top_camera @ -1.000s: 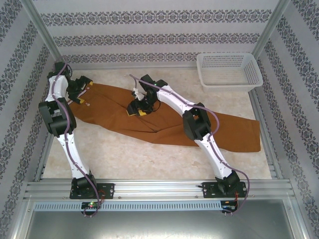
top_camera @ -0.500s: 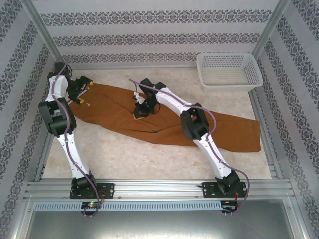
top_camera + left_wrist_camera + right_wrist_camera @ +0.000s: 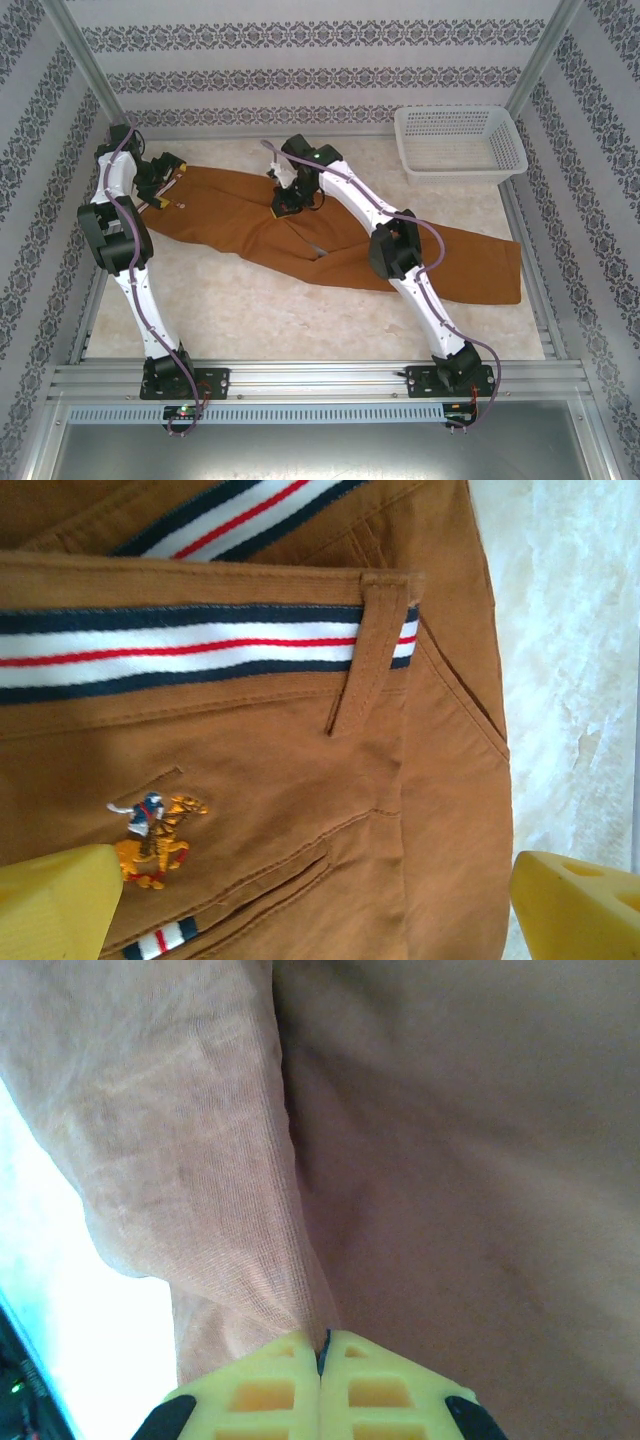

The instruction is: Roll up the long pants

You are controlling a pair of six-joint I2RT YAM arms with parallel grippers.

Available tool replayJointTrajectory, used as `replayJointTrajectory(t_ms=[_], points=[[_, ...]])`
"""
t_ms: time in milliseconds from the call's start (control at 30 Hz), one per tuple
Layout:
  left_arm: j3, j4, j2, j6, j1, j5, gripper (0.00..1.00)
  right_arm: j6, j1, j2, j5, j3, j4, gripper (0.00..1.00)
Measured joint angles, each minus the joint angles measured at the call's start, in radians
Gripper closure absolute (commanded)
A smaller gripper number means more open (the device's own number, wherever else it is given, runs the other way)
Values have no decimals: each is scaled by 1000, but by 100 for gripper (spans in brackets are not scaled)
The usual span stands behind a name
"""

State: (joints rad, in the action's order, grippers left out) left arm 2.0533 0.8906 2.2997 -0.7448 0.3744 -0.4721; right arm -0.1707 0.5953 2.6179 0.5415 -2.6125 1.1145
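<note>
The rust-brown long pants (image 3: 240, 220) lie spread across the table, waistband at the far left and legs running to the right edge. My left gripper (image 3: 163, 195) hovers open over the waistband; its yellow fingers (image 3: 55, 900) straddle the back pocket, beside a striped band (image 3: 190, 650) and an embroidered rider logo (image 3: 155, 835). My right gripper (image 3: 284, 205) is shut on a pinched fold of the pants' cloth (image 3: 270, 1260), which rises straight from its yellow fingertips (image 3: 320, 1360) near the crotch.
A white plastic basket (image 3: 460, 140) stands at the back right. Bare marble table (image 3: 250, 310) lies in front of the pants. Metal frame rails run along the table's sides and front.
My right gripper has moved away from me toward the back, dragging the pinched cloth with it. The pants' near edge has shifted back. The left arm has not moved.
</note>
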Motion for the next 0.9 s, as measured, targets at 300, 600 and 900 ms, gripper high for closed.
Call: replayJointTrajectory(t_ms=[300, 600, 900], points=[[0, 0, 0, 0, 0, 0, 0, 17, -42, 18, -47, -28, 2, 41], [0, 0, 0, 5, 0, 1, 68, 110, -34, -135, -233, 270, 68, 39], [-32, 1, 0, 5, 0, 0, 53, 129, 10, -431, -347, 659, 14, 41]])
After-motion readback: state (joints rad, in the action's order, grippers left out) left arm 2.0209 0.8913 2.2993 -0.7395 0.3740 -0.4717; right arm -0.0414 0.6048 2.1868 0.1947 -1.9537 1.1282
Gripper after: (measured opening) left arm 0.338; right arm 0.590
